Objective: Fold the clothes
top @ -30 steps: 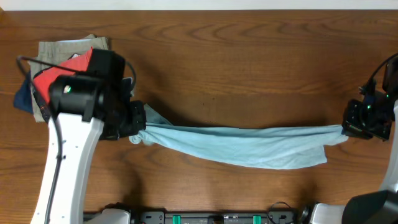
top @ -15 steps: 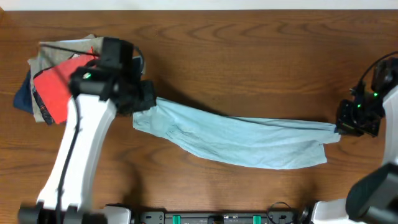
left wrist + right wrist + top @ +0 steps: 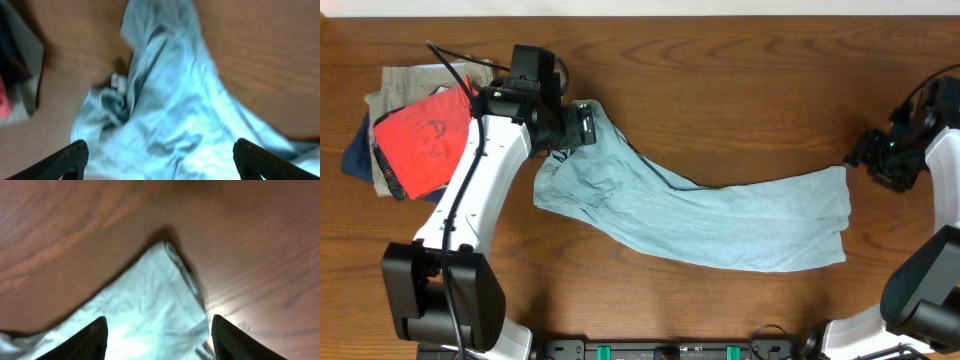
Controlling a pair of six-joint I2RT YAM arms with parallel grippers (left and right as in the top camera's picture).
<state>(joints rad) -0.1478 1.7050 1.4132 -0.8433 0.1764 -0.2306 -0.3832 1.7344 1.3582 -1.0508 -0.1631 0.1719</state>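
The clothes (image 3: 720,225), one pale light-blue wrinkled garment, lie stretched across the middle of the wooden table (image 3: 740,90), the left end bunched and reaching toward the far side. My left gripper (image 3: 588,125) hovers over that bunched end, open. In the left wrist view its gripper (image 3: 160,157) has both fingers far apart, with the rumpled clothes (image 3: 165,100) below them. My right gripper (image 3: 865,155) stands open just right of the garment's far right corner. In the right wrist view its gripper (image 3: 157,330) has spread fingers either side of the pointed corner of the clothes (image 3: 145,300).
A stack of folded garments sits at the far left: a red-orange printed T-shirt (image 3: 420,140) on top, khaki cloth (image 3: 410,80) under it and navy cloth (image 3: 355,160) at its left edge. The left arm passes right beside this stack.
Both grippers have opened and let go of the garment's ends. The left arm moved toward the far side, and the cloth now lies slack on the table instead of stretched.
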